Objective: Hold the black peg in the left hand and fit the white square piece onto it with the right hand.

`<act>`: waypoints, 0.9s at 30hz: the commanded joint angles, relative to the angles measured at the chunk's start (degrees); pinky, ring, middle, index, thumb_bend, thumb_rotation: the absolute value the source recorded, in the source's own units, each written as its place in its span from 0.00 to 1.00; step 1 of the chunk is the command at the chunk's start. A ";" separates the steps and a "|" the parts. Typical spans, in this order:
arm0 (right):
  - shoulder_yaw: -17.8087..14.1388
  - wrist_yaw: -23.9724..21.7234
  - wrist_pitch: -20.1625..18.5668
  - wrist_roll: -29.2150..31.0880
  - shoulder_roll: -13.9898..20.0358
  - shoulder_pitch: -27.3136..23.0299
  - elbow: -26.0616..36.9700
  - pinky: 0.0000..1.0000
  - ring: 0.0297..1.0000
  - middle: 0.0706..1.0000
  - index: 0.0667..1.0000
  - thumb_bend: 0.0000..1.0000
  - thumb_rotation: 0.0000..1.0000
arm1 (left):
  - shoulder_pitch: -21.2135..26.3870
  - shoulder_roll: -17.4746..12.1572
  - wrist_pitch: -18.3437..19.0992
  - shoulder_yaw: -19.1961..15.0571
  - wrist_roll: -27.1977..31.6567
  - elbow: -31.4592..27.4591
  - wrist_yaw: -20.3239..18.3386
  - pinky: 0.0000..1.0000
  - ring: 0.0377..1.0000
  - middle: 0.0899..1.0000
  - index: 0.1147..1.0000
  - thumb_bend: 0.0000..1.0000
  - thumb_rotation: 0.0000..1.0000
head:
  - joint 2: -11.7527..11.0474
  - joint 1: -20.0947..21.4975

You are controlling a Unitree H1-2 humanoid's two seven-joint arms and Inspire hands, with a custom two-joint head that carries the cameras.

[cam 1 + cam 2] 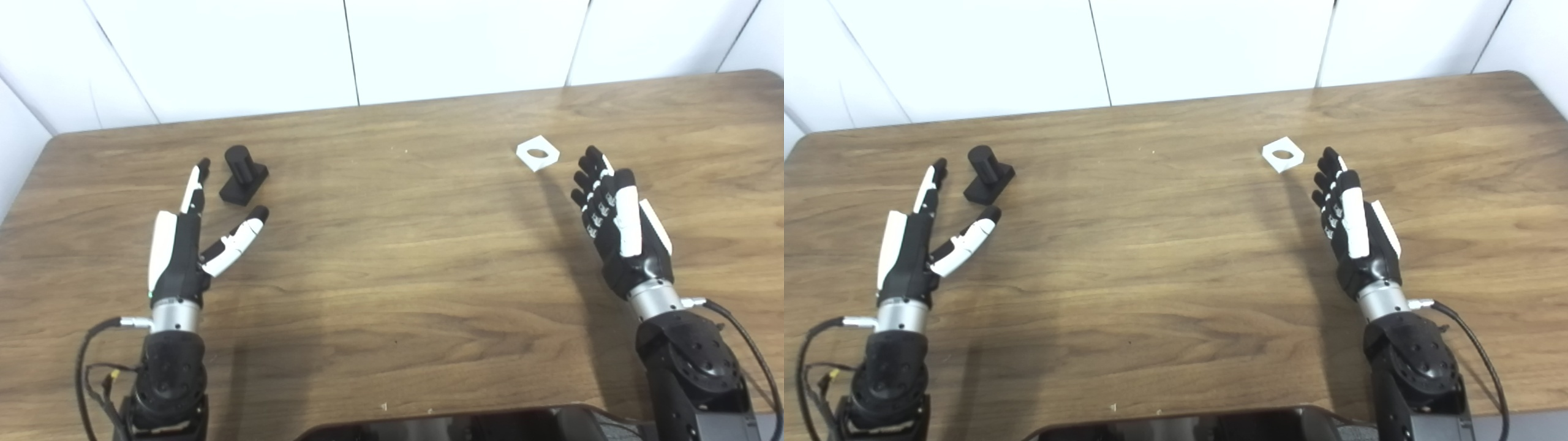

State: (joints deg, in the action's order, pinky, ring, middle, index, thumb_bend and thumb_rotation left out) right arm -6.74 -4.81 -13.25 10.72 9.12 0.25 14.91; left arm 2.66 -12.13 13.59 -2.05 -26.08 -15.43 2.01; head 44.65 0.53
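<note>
Dark device cut off, hands apparently empty

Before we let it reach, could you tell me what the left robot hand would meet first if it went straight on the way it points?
Probably the black peg: it stands on the table just beyond the open left robot hand, between finger and thumb lines. Height above the table is unclear.

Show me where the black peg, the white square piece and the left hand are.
Black peg on its block base (239, 164), left eye view, on the upright cylinder.
White square piece with a round hole (547, 157), left eye view, on its flat rim.
Left hand (184, 236), left eye view, on the palm.
</note>
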 commanded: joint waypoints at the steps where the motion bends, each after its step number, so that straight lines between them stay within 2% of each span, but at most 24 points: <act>1: 0.01 -0.30 0.42 -0.02 0.58 -1.04 1.74 1.00 1.00 1.00 1.00 0.67 1.00 | 2.42 -1.21 -0.43 -0.19 -2.60 -1.14 1.61 1.00 1.00 1.00 0.95 0.68 0.43 | -0.04 -0.09; 9: -0.37 -0.55 1.29 0.25 0.96 -0.63 1.38 1.00 1.00 1.00 1.00 0.67 1.00 | 5.12 -2.37 4.43 0.72 -11.59 0.88 1.53 1.00 1.00 1.00 0.88 0.69 0.40 | -0.12 -0.27; 11: -0.37 -0.65 1.41 0.33 1.03 -0.50 1.29 1.00 1.00 1.00 1.00 0.68 1.00 | 6.09 -2.94 6.18 1.52 -14.86 1.89 1.52 1.00 1.00 1.00 0.86 0.70 0.42 | -0.20 -0.33; 15: -0.47 -0.65 1.62 0.47 0.97 -0.23 1.18 1.00 1.00 1.00 1.00 0.67 1.00 | 7.66 -4.58 7.32 3.06 -19.27 4.32 1.63 1.00 1.00 1.00 0.81 0.71 0.45 | -0.35 -0.46; 24: -0.61 -0.95 1.67 0.66 1.26 0.00 0.89 1.00 1.00 1.00 1.00 0.65 1.00 | 10.56 -7.01 10.30 5.10 -24.87 8.31 0.85 1.00 1.00 1.00 0.75 0.75 0.58 | -0.62 -1.00; 27: -0.71 -0.92 1.93 0.58 1.17 0.03 0.54 1.00 1.00 1.00 1.00 0.64 1.00 | 11.55 -7.30 11.40 5.48 -25.64 9.46 0.00 1.00 1.00 1.00 0.75 0.76 0.59 | -0.79 -1.17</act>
State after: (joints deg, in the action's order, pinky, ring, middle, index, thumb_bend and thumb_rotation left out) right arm -6.98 -5.18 -13.39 10.84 9.57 1.36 14.64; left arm 11.28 -17.85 24.23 3.41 -50.08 -5.63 1.73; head 43.86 -0.61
